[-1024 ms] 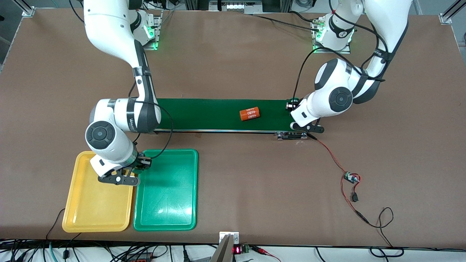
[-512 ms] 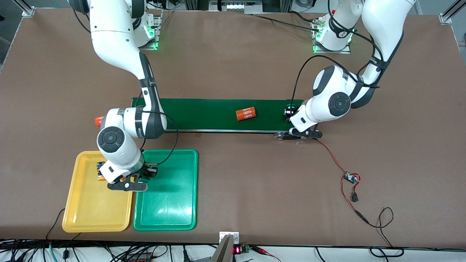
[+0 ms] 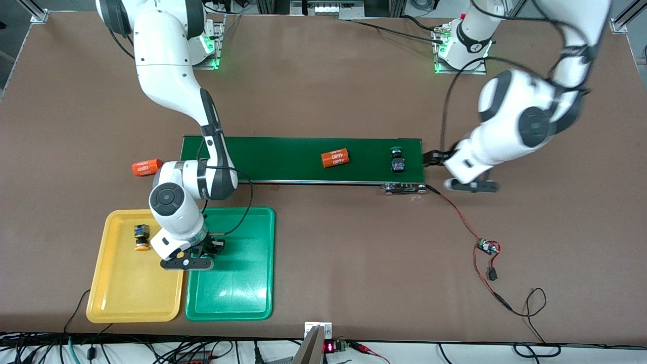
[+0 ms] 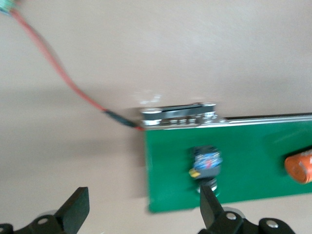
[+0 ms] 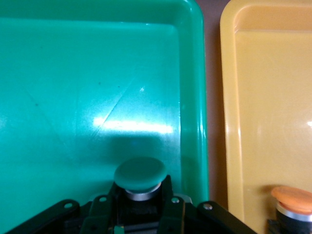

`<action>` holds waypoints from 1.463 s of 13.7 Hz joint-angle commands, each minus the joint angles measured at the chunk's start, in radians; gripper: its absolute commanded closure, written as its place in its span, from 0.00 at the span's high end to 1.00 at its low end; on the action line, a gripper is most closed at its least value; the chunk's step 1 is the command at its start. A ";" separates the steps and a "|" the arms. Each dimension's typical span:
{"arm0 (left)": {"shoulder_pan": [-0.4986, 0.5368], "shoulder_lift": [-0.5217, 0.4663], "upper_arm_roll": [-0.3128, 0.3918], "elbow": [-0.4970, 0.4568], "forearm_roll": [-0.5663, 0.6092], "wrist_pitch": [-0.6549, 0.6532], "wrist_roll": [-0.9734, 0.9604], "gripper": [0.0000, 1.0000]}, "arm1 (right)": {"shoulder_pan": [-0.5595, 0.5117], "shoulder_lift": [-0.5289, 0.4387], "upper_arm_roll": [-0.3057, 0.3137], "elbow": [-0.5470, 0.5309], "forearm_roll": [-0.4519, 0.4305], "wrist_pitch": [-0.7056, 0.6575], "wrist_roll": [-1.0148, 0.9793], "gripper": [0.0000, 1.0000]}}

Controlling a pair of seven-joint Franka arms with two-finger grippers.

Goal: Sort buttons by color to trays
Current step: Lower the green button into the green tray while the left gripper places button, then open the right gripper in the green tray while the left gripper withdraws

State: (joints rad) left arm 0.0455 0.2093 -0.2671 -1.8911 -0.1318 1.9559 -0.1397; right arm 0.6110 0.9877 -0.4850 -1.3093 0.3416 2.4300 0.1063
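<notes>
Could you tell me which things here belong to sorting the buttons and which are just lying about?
Job:
- yellow tray, holding an orange button
- green tray
- green button in the right gripper, over the green tray
- green button on the belt
- left gripper, open

Lying about:
- orange cylinders
- conveyor belt
- red wire

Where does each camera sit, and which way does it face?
Front: high across the table, facing both bases; arms show, cut off at the top edge.
Left wrist: looks down on conveyor belt's end and loose button; left gripper jaws open.
Right wrist: above green tray; right gripper grips green-capped button.
Shared: front, right wrist show orange-capped button.
</notes>
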 commanded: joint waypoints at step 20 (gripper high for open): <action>-0.049 -0.301 0.183 0.234 0.158 -0.399 0.129 1.00 | -0.017 -0.495 -0.046 -0.176 -0.059 -0.555 0.021 1.00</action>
State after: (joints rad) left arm -0.0042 -0.1090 -0.0599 -1.6922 -0.0001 1.5868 -0.0138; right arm 0.5883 0.5815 -0.5300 -1.4343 0.3319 1.9287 0.1390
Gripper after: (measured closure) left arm 0.000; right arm 0.000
